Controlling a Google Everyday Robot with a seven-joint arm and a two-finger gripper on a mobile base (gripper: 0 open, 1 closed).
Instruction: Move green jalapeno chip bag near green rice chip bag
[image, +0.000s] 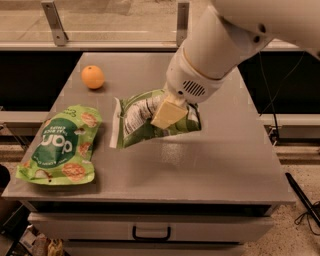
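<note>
The green jalapeno chip bag (136, 119) is a crinkled green bag with a white text panel and white sealed ends. My gripper (170, 113) is opening around it, and it is still tilted just above the table's middle. A cream-coloured finger (168, 112) lies across the bag's front. The green rice chip bag (62, 145) is a larger flat bright-green pouch with white letters and chip pictures. It lies flat near the table's front left, a short gap to the left of the jalapeno bag.
An orange (93, 77) sits at the back left of the grey table (220, 165). A metal rail with posts (55, 22) runs behind the table. A drawer with a dark handle (151, 234) is under the front edge.
</note>
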